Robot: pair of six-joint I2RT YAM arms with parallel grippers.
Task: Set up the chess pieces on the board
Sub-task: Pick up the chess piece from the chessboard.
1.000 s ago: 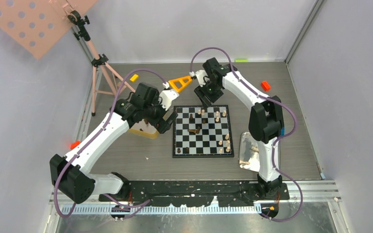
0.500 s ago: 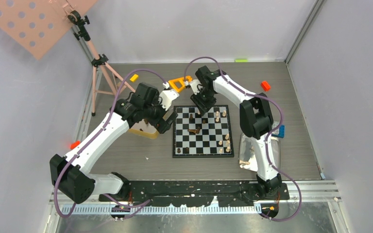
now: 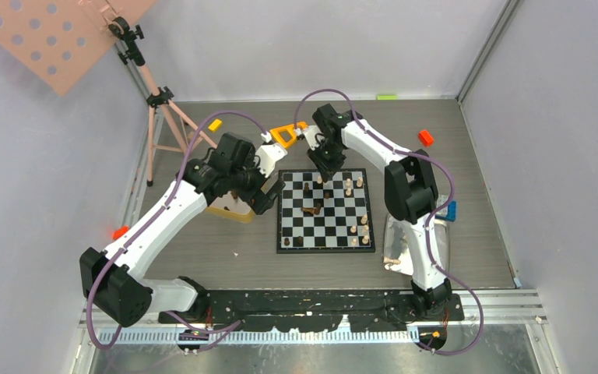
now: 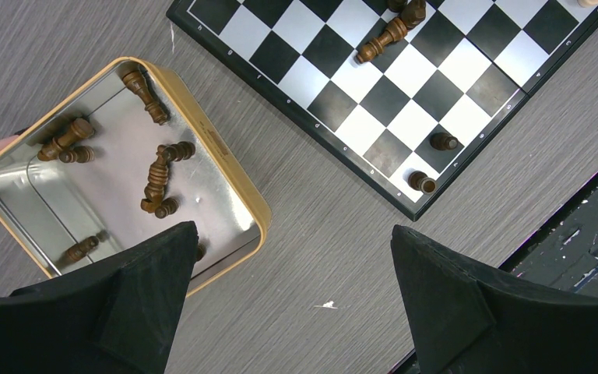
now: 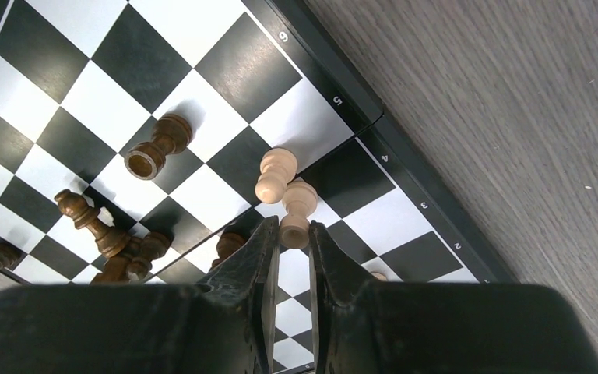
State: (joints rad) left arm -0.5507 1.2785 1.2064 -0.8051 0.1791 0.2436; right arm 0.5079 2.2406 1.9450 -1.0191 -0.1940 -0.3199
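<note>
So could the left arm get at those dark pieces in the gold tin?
Probably yes: the left gripper hangs open by the lidless tin, and nothing covers the dark pieces inside.

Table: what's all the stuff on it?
board: one, black and light, middle of table
dark pieces: several, brown, on board and in tin
pale pieces: several, beige, board's right side and far edge
tin: one, gold, left of board
tray: one, silver, right of board
triangle: one, orange, beyond board
brick: one, blue, by tray
blocks: three, orange-red and yellow, table's edges
tripod: one, pink, far left
left gripper: black, open, above tin
right gripper: black, closed on a pale piece at far edge
</note>
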